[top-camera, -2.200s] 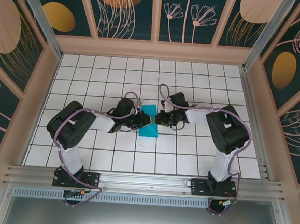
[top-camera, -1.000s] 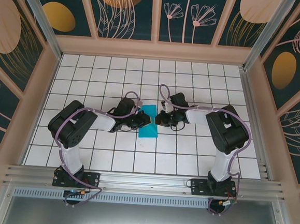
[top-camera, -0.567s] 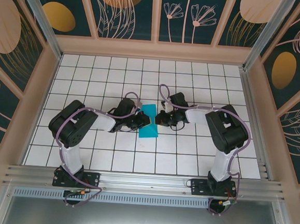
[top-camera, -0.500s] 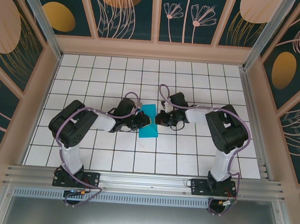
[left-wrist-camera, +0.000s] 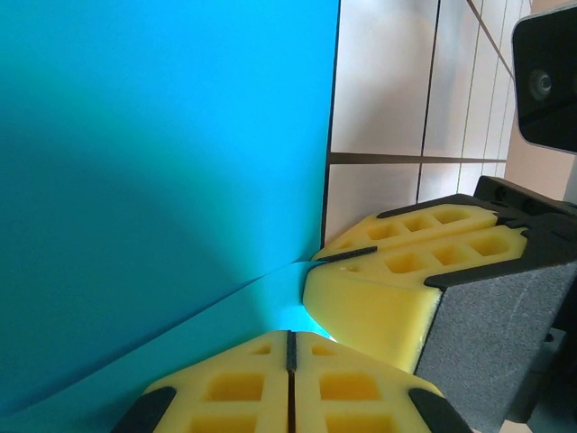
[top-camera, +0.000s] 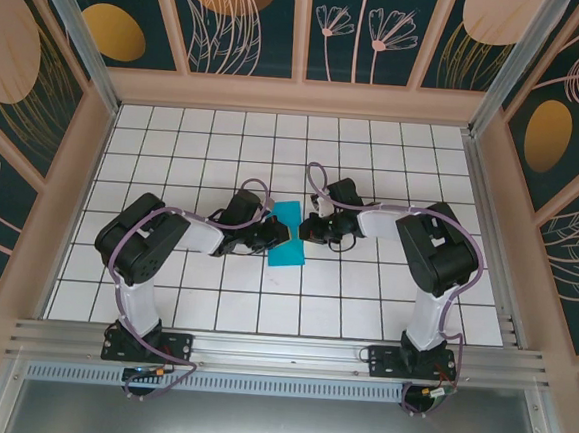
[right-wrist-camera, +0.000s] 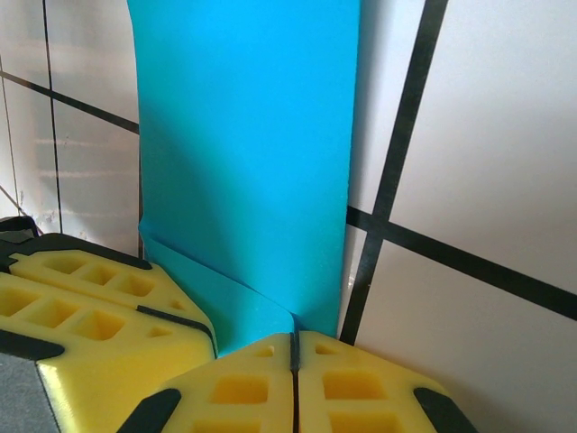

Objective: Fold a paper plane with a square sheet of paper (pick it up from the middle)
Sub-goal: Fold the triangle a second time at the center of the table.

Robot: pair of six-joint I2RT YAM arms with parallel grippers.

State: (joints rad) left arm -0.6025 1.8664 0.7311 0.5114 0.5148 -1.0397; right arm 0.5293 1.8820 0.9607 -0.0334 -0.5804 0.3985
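1. Where the two arms meet over the middle of the white tiled floor point(top-camera: 374, 163), the square sheet of paper point(top-camera: 288, 238) sits between them as a narrow teal shape. It is already folded, longer near-to-far than it is wide, and slightly tilted.
2. The left gripper point(top-camera: 278, 234) is at the paper's left edge. The right gripper point(top-camera: 307, 229) is at its right edge, a little farther back, and the two are close together.
3. In the left wrist view, the left gripper point(left-wrist-camera: 290, 336) has its yellow fingers pressed together, with a layer of the teal paper point(left-wrist-camera: 162, 162) clamped between them. A crease runs from the pinch out to the left.
4. Just right of that pinch, the right gripper point(left-wrist-camera: 329, 260) holds the same edge, its two pads closed with only a thin dark seam between them.
5. In the right wrist view, the right gripper point(right-wrist-camera: 293, 338) is likewise closed on the paper point(right-wrist-camera: 243, 162), which stretches away as a tall strip over the dark grid lines.
6. The left gripper point(right-wrist-camera: 194, 323) sits immediately left of that pinch, touching the paper's lower fold.
7. The pinched edge seems raised a little off the floor, though the overhead view is too small to confirm it.
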